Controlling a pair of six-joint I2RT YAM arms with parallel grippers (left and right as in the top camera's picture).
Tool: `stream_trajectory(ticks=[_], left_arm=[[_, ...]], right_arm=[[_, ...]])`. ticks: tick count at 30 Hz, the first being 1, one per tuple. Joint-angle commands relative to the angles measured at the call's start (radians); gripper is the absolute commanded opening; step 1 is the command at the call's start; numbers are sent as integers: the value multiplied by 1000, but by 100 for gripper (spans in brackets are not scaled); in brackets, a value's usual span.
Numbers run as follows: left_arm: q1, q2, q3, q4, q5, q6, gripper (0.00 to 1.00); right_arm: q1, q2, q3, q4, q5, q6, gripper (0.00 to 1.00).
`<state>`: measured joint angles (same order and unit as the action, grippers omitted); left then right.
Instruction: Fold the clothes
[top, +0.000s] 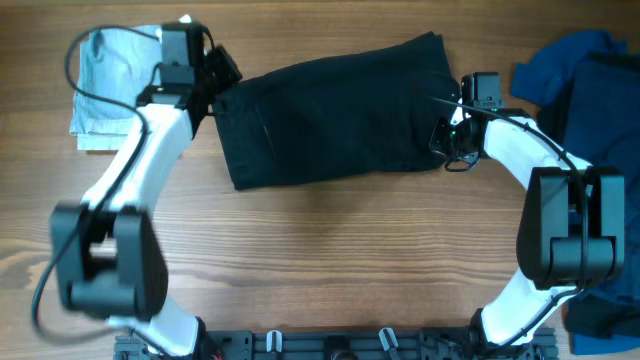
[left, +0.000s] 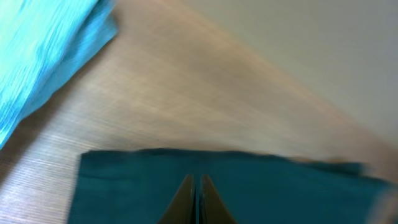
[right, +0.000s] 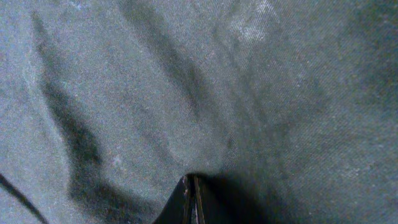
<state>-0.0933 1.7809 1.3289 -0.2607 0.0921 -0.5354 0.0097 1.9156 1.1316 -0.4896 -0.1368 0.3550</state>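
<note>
The black shorts (top: 330, 110) lie folded in a rough rectangle across the middle of the table. My left gripper (top: 218, 82) is at their upper left corner. In the left wrist view its fingers (left: 196, 179) are shut, tips over the dark cloth (left: 280, 193); I cannot tell whether any cloth is pinched. My right gripper (top: 447, 135) is at the shorts' right edge. In the right wrist view its fingers (right: 189, 180) are shut, with the cloth (right: 186, 81) creased and bunched at the tips.
A pale blue garment (top: 105, 85) lies folded at the far left, also in the left wrist view (left: 43, 56). Dark blue garments (top: 580, 70) are heaped at the far right. More dark cloth (top: 600, 320) hangs at the lower right edge. Bare wood lies in front.
</note>
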Motion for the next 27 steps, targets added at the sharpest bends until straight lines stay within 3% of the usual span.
stream_trajectory(ticks=[1,5,13,20,23,27], left_arm=[[-62,-96,32,-90,194,7,4],[-185,-56,31,-179,380,3,4],[-401,76,31,-166,409,5,4],[-440,137,31,-109,409,-5,4],[-442,187,31,-73,414,-74,4],[-461,288,31,54,553,-132,4]], right_arm=[[-1,26,-19,-19,34,11,4],[-1,26,-19,-8,34,12,4],[-2,27,-19,-34,84,15,4],[-4,27,-19,-35,96,16,4],[-4,27,-19,-32,96,16,4],[-4,27,-20,-31,92,20,4]])
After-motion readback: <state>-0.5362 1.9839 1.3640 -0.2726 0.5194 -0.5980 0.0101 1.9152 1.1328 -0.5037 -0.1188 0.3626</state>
